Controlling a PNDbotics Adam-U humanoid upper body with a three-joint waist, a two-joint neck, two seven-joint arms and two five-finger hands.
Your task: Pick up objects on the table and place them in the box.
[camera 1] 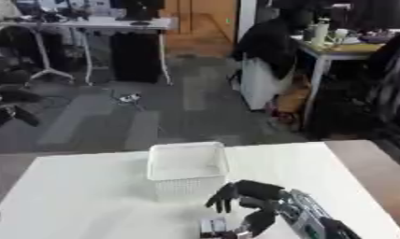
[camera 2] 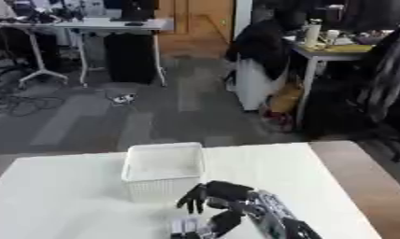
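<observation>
The right hand (camera 1: 251,205) reaches in from the lower right of the white desk (camera 1: 89,196) and sits over a small pale, blocky object (camera 1: 213,227) at the near edge, with its fingers (camera 1: 223,198) spread and curved downward and the thumb low beside the object. They look relaxed rather than closed; whether any fingertip touches the object cannot be told, and its shape is too blurred to name. The white mesh box (camera 1: 187,169) stands just beyond the hand, its near wall close to the fingertips, and appears empty, so the task seems to be at its start. The left hand shows only at the left edge of the left eye view. The main risk I see is the object's position: it lies at the near edge of the desk, so a closing thumb or a sweep from the far side could nudge it toward the edge instead of capturing it. A second risk is the box: it looks light and stands close by, so lifting with spread fingers could catch its wall and shove or tip it. A pinch on only a corner could let the object twist free during the carry.
</observation>
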